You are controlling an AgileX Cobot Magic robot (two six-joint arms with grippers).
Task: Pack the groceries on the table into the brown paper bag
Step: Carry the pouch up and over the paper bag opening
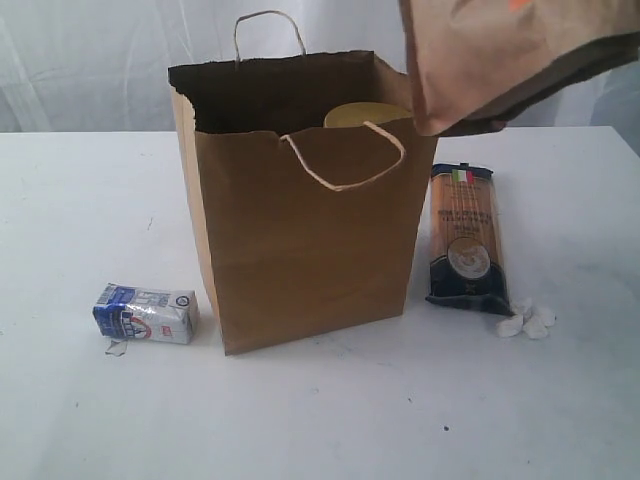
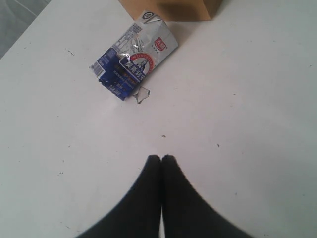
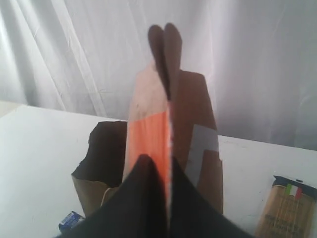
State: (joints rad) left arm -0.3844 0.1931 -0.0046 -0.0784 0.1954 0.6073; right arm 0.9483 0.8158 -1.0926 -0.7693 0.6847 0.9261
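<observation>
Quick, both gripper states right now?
Left gripper: closed, holding nothing.
Right gripper: closed on the brown pouch with white square.

The white table (image 1: 330, 420) has a few small dark specks. A tall brown paper bag (image 1: 300, 260) stands upright on it, about midway between the side edges. Just beside the bag, toward the left edge in the exterior view, a small blue-and-white carton (image 1: 146, 313) lies on its side. A tiny scrap (image 1: 116, 347) lies just beside the carton's near corner. Toward the right edge a long pasta packet (image 1: 465, 240) lies flat, its length running from far to near. A few small white pieces (image 1: 527, 320) sit at the packet's near corner.
</observation>
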